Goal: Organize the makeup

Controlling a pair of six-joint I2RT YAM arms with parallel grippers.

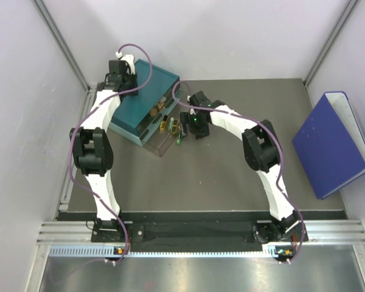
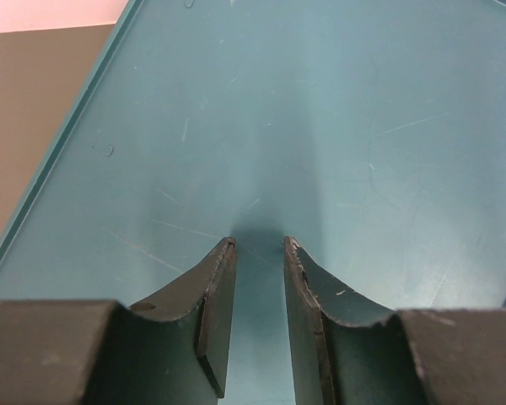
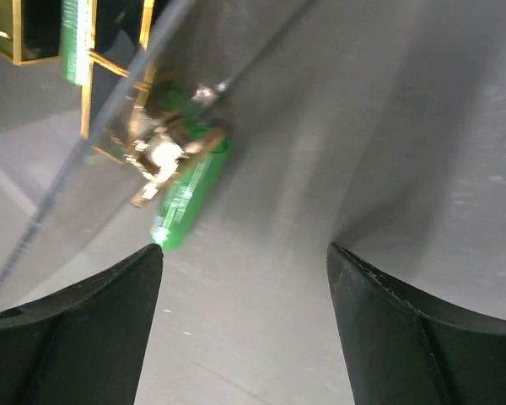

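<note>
Lying ahead of the right gripper (image 3: 244,253), jaws wide and empty, was 1 green tube (image 3: 190,198); left gripper (image 2: 260,245), jaws narrow and empty, hung over 1 teal box (image 2: 320,126).

No writing, label, brand or number can be read in any view. The green tube (image 3: 190,198) with gold trim is too blurred for any print on it to be made out. The teal box (image 2: 320,126) and the blue binder (image 1: 331,143) show only plain colour.
</note>
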